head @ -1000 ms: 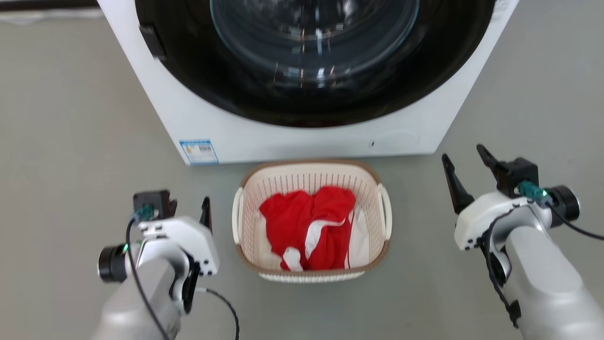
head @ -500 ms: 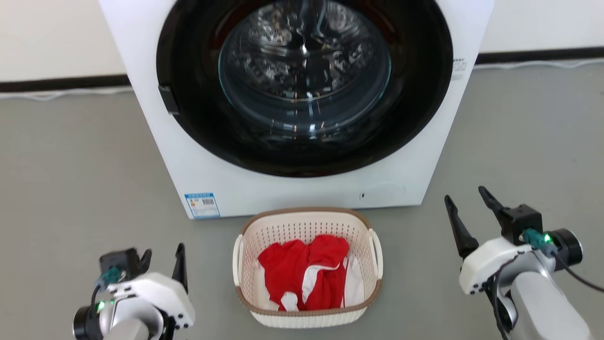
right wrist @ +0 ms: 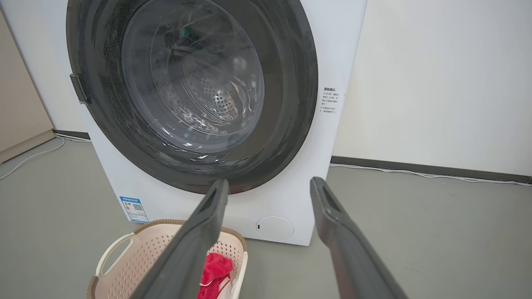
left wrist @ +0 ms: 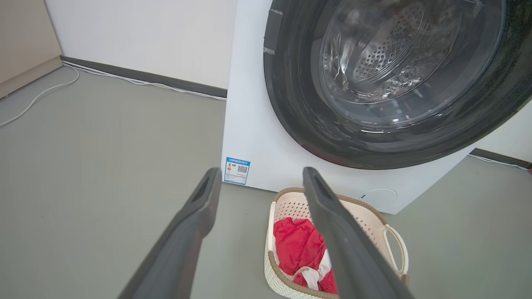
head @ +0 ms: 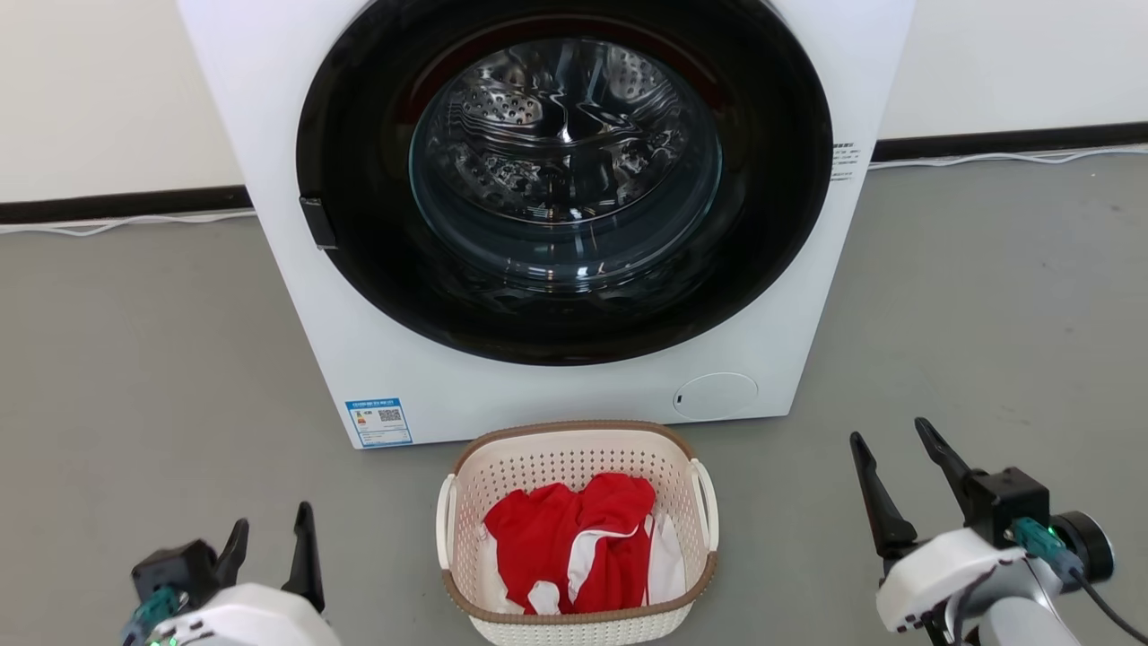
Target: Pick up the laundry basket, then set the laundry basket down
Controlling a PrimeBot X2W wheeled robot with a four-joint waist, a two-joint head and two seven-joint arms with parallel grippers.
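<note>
The laundry basket (head: 576, 458) is small and cream-white with a brown rim and white side handles. It stands on the grey floor right before the washing machine and holds red and white clothes (head: 574, 543). My left gripper (head: 273, 529) is open at the lower left, well apart from the basket's left handle. Off to the basket's right, my right gripper (head: 890, 440) is open with nothing between its fingers. The left wrist view has the basket (left wrist: 365, 211) partly behind one finger. In the right wrist view the basket (right wrist: 137, 249) lies at the lower left.
A white front-loading washing machine (head: 538, 395) with a dark round door stands just behind the basket. A white cable (head: 108, 222) runs along the dark skirting at the wall. Grey floor spreads to both sides of the basket.
The head camera has tilted up, so most of the machine's door and the wall now show. Both grippers sit lower in the picture and farther from the basket; both stay open.
</note>
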